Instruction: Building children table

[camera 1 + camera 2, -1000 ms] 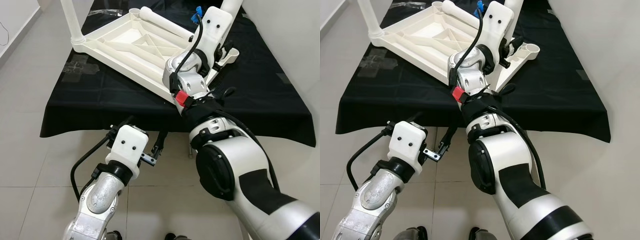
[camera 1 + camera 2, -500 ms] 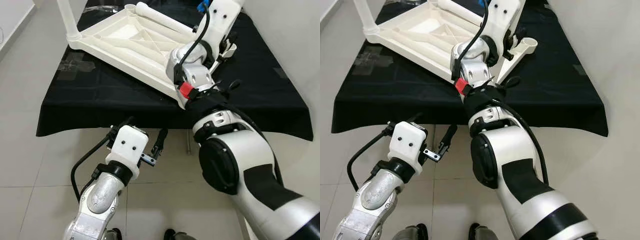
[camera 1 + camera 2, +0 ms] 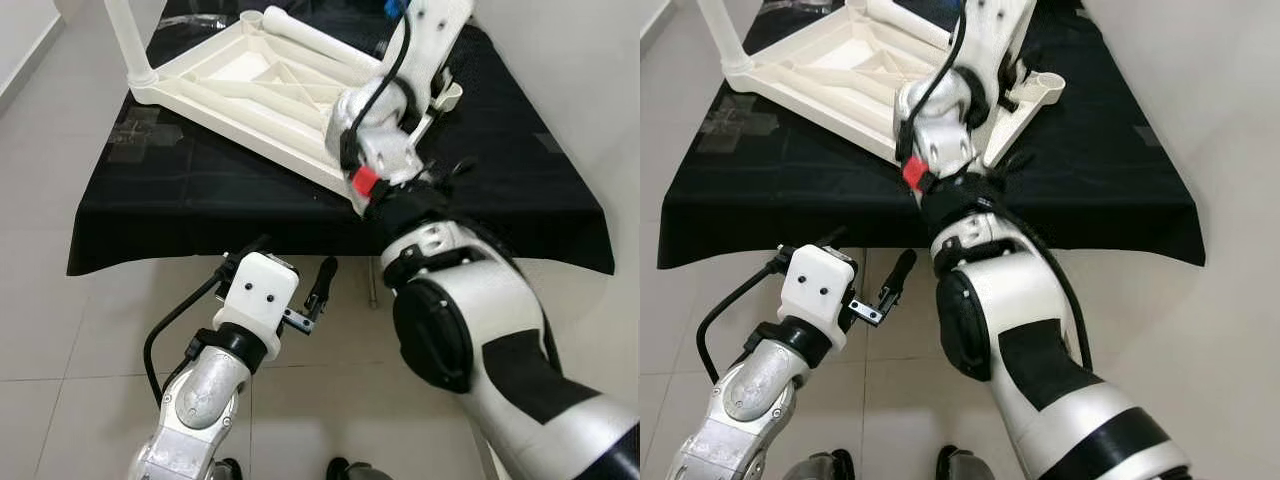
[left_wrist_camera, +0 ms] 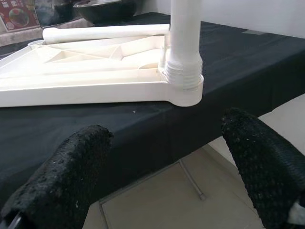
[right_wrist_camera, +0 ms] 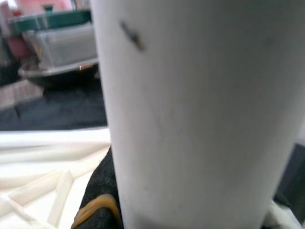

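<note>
Tabletop (image 3: pixel 250 85): white plastic, smooth, slight sheen. Table leg (image 5: pixel 190 109): same plastic, one dark scuff. Counter cloth (image 3: pixel 200 200): black, matt fabric. Left gripper fingers (image 4: pixel 71 167): black, rough-textured pads. Floor (image 3: pixel 60 330): glossy tile.

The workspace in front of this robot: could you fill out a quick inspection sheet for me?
Surface: low table under a black cloth.
Job's things: white tabletop upside down on the cloth; one leg upright in a corner socket; loose leg lying across it.
Clutter: tape patches on the cloth.
Grippers: left gripper low before the table edge, jaws open, empty; right gripper above the tabletop's right corner, around a white leg.
Cables: black cable at left wrist.
Surroundings: tiled floor.
</note>
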Robot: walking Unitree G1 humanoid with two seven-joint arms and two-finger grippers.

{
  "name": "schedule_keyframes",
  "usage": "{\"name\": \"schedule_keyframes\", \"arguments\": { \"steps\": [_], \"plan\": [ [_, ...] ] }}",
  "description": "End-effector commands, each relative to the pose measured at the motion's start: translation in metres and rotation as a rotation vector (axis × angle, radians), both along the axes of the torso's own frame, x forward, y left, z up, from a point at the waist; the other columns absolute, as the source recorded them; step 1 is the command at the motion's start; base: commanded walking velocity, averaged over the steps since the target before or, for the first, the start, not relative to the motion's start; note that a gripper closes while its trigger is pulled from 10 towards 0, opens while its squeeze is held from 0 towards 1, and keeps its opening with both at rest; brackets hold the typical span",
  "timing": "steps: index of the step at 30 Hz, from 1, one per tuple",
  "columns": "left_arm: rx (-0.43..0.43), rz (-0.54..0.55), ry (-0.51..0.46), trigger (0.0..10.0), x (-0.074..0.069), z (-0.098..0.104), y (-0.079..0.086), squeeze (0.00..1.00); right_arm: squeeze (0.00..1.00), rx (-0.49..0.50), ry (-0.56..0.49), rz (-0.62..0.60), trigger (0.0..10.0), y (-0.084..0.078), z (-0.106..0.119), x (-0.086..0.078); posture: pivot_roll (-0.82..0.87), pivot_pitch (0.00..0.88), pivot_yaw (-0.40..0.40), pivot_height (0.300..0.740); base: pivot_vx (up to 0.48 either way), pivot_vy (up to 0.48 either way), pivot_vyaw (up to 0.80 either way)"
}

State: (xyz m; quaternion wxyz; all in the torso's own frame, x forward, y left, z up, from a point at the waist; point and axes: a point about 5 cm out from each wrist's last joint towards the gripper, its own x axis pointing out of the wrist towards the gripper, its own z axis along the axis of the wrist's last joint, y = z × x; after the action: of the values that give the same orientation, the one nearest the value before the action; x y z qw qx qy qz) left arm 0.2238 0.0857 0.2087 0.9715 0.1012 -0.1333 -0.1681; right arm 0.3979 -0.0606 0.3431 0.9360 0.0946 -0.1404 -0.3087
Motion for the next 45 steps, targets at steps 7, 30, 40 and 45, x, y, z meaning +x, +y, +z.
{"name": "schedule_keyframes", "arguments": {
  "steps": [7, 30, 40, 45],
  "plan": [
    [-0.003, 0.007, 0.008, 10.0, -0.001, -0.003, -0.001, 0.0, 0.0, 0.073, -0.159, 0.282, 10.0, -0.005, 0.01, 0.005, 0.12, 0.217, -0.096, 0.74, 0.0, 0.0, 0.0],
    [0.121, 0.025, 0.124, 10.0, 0.035, -0.014, 0.031, 0.0, 0.0, 0.063, -0.224, 1.229, 10.0, -0.009, -0.041, -0.025, 0.11, 0.153, -0.052, 0.74, 0.0, 0.0, 0.0],
    [0.113, -0.01, 0.221, 10.0, 0.043, -0.036, 0.035, 0.0, 0.0, 0.089, -0.222, 1.386, 10.0, -0.002, -0.044, -0.049, 0.11, 0.143, -0.049, 0.74, 0.0, 0.0, 0.0],
    [0.132, 0.0, 0.216, 10.0, 0.048, -0.038, 0.038, 0.0, 0.0, 0.078, -0.201, 1.416, 10.0, 0.001, -0.048, -0.057, 0.1, 0.148, -0.046, 0.74, 0.0, 0.0, 0.0]
  ]
}}
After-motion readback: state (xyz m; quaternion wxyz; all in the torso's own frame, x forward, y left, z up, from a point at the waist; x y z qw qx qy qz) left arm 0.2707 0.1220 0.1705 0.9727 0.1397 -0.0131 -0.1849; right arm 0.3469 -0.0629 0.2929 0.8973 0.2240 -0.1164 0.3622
